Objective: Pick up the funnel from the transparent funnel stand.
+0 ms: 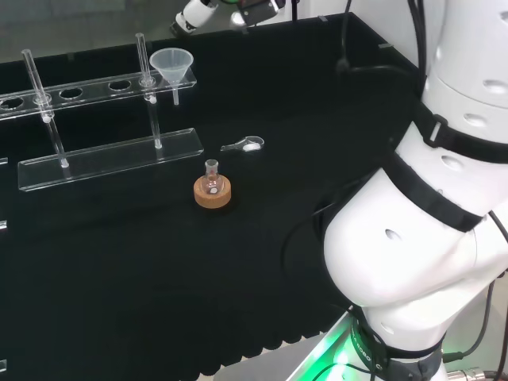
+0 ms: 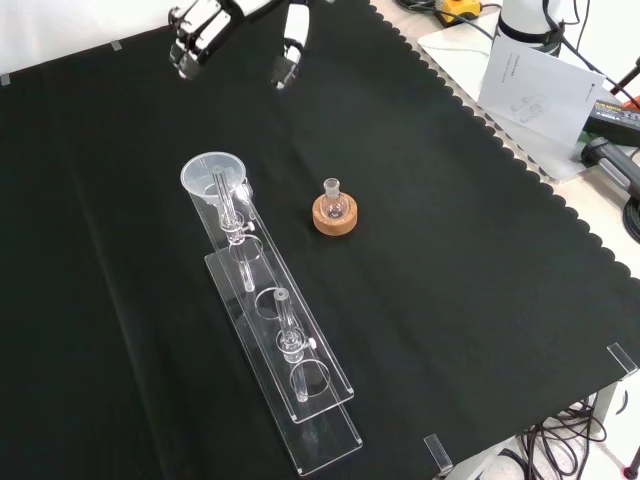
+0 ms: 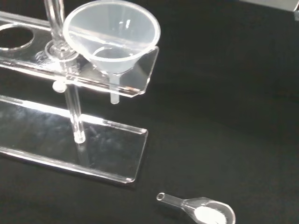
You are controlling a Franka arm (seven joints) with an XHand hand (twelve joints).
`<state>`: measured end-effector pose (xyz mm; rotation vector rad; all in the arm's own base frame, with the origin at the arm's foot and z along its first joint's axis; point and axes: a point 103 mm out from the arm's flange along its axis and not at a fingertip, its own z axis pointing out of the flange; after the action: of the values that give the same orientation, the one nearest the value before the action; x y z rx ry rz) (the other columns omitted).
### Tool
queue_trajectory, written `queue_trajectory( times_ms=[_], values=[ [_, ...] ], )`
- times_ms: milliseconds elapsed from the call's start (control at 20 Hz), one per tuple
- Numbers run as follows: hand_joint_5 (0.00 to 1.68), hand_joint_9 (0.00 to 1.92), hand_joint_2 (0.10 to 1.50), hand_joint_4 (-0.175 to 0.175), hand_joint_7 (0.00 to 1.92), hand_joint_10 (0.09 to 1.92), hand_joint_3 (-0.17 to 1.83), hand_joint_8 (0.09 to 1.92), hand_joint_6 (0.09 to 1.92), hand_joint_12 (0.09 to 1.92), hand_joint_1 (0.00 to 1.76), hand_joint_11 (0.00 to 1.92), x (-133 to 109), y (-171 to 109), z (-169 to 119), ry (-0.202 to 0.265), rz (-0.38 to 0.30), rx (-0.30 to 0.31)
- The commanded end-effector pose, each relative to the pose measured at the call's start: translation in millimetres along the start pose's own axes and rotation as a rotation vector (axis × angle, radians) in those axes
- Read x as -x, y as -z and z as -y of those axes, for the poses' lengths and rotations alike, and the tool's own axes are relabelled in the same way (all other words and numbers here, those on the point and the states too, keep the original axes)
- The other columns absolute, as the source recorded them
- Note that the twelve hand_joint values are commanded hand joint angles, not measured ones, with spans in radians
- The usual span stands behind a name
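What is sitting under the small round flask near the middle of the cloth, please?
The flask rests in a cork ring stand, on the black cloth. The flask covers the ring's centre, so what lies there cannot be seen.

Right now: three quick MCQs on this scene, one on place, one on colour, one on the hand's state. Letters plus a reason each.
1. Where is the funnel?
A. in the end hole of the funnel stand
B. flat on the cloth
C. in the hand

2. What colour is the stand under the small flask?
A. red
B. cork brown
C. blue

3. The hand is:
A. curled round the funnel
B. open above the cloth
C. pressing the flask

Key: A, the funnel's cone sits in the rack's end hole; B, cork ring; B, fingers spread, holding nothing.
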<state>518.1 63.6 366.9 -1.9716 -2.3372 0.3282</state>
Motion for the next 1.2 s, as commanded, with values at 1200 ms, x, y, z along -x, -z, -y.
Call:
queue_trajectory(
  times_ms=[1200],
  values=[
    [0.00,0.00,0.73,-0.042,0.00,0.88,0.25,0.27,0.09,1.54,0.57,0.13,-25,-58,-72,0.058,0.013,-0.216]
  ],
)
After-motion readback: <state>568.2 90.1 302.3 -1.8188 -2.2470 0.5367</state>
